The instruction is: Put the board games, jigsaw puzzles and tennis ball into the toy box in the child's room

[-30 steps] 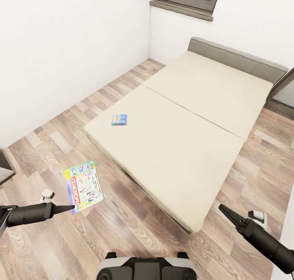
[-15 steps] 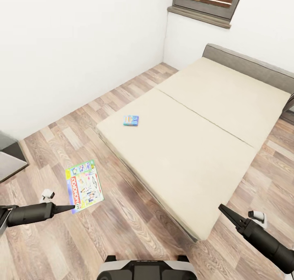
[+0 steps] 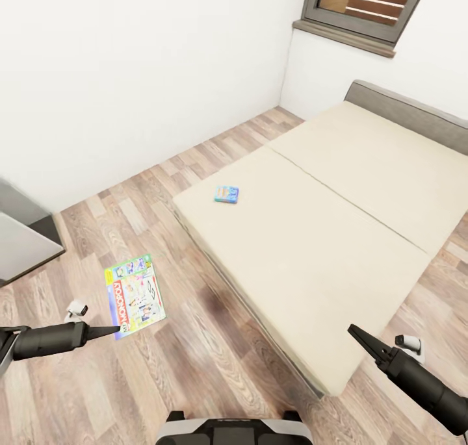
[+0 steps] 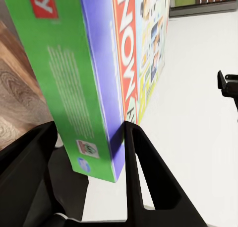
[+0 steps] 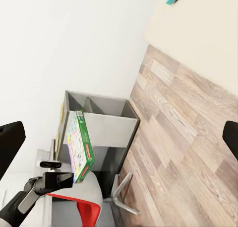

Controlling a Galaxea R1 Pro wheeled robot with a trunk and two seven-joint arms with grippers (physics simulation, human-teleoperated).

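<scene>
Currently: left tool [image 3: 116, 331] pinching board game [image 3: 134, 295], long axis upright; right tool [image 3: 353, 332] spread, empty; second game [image 3: 226, 194] on bed [image 3: 338, 237], toward its left end.

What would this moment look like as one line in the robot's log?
left gripper: shut on Monopoly board game | right gripper: open, empty | small blue board game: on bed | base: turning

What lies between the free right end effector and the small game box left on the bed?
Nothing visible: the right end effector hangs open over the mattress corner, and bare bed stretches from there to the small game box.
</scene>
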